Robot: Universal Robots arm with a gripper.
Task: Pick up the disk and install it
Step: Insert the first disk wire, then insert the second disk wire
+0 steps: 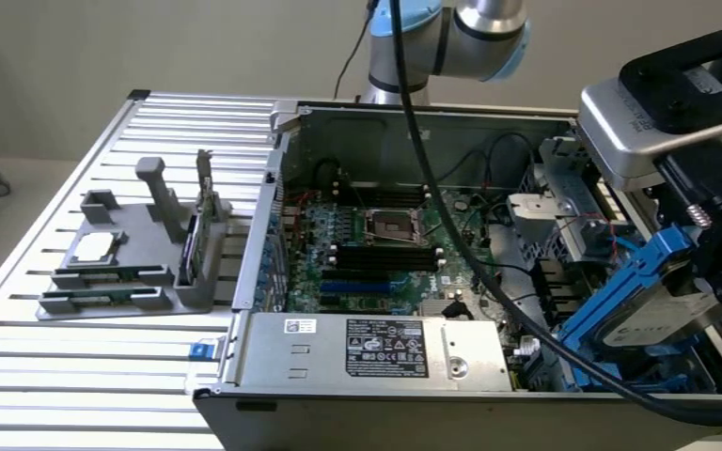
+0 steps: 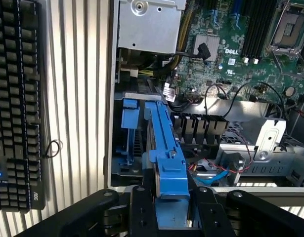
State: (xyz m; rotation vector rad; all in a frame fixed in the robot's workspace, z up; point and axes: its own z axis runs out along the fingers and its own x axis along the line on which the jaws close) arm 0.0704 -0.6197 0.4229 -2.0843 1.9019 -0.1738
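Disk (image 1: 647,315) sits clamped in the gripper (image 2: 166,207), fingers (image 2: 142,207) closed on the bright blue carrier rails with the drive's silver body and white label between them; we see it edge-on in the wrist view, rail pointing down into the open computer case (image 1: 336,376). In the exterior view it hangs tilted over the drive bay corner on the exterior view's right, near the front of the case, just above a second blue bracket (image 2: 129,131) already seated in the bay. We judge the disk as rigid and fairly heavy for its size, metal body, so it will not flex, but the plastic rails are thinner and may bend or slip if squeezed off-centre. We think the rails are the sensible place to hold, since the label face and underside circuit board are the fragile parts and smooth metal would slide. Shock matters too, so a hard knock against the metal cage (image 2: 270,143) looks risky. Loose cables (image 2: 211,173) lie close beside the bay and could snag. Motherboard (image 1: 374,254) and the grey parts holder (image 1: 129,258) on the slatted table (image 1: 72,376) sit well apart.
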